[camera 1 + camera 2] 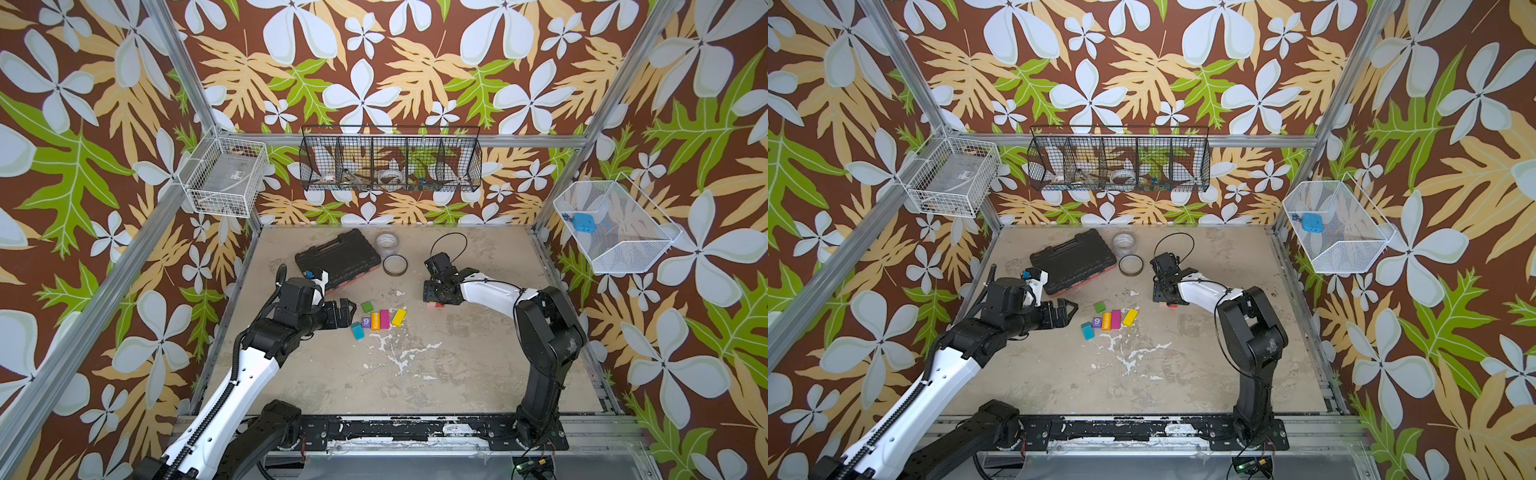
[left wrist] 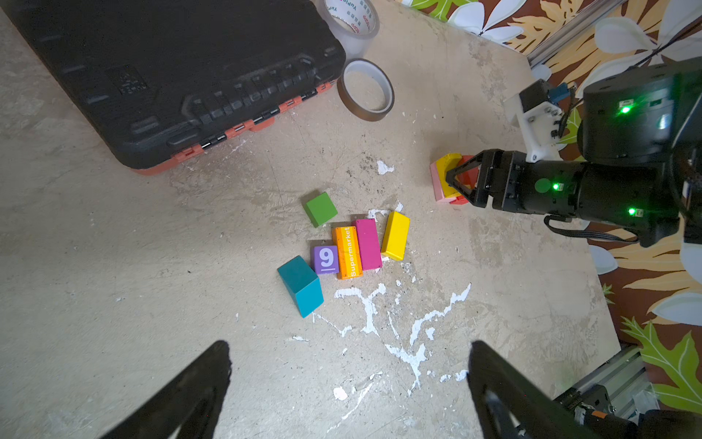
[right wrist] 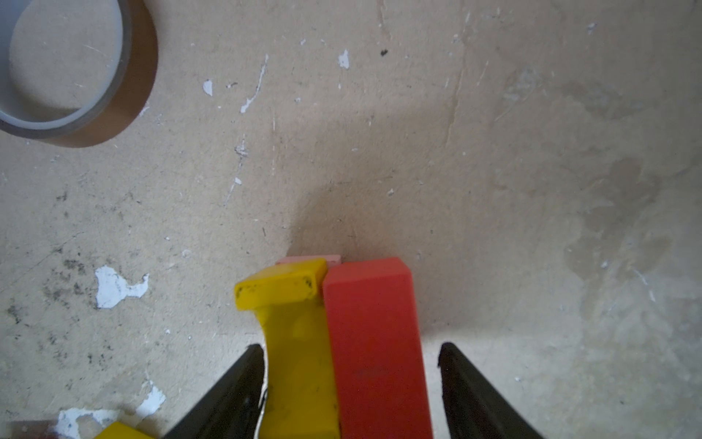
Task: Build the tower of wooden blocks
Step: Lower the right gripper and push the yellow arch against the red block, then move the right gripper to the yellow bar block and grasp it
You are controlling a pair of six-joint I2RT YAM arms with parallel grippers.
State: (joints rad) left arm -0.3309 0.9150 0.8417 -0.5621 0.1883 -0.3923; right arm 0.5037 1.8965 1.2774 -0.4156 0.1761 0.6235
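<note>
While my right gripper [image 3: 352,345] straddles the tower [image 2: 442,175] unclenched, one finger touching the arch [image 3: 292,342] and the other clear of the red block [image 3: 372,323], my left gripper [image 2: 350,343] hangs spread wide and empty above the table [image 2: 114,266]. It is near six loose blocks [image 2: 367,243], which lie well apart from the tower.

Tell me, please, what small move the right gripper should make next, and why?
Probably it should open a little wider before it backs away. The right gripper straddles the yellow arch and the red block, which stand side by side. One jaw lies against the arch, while the other stands clear of the red block. Moving away now might drag the arch along.
</note>
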